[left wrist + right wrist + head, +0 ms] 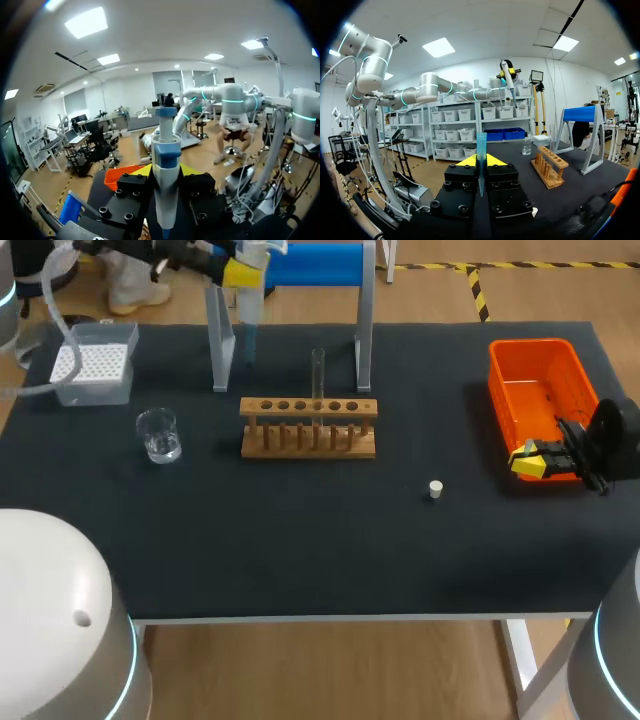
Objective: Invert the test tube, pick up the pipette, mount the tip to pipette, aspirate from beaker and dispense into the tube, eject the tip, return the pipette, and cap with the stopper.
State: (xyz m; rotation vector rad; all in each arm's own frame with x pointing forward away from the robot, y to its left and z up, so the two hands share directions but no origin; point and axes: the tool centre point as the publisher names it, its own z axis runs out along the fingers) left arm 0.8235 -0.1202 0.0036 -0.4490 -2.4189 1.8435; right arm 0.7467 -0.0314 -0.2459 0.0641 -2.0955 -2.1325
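Cloth, dark and matte, covers the bench (300, 560). At its far left stands a grey plastic tip box (95, 365) with a white perforated tray. Nearer lies a small clear glass beaker (158, 434), round and upright, holding clear liquid. The left tool (241, 272) is raised over the far edge beside the left leg of a stand (364, 335) of flat grey metal legs under a blue cylinder. Its yellow fingers are clamped on the white-and-blue pipette (165, 150), which hangs shaft down. A wooden rack (308, 408) with a row of round holes sits mid-bench, with the slim clear test tube (318, 370) upright in it. A small white stopper (435, 489) lies alone to the right. The right tool (530, 460) is at the near end of a rectangular orange plastic bin (497, 390), pinching a translucent blue tapered tip (481, 150).
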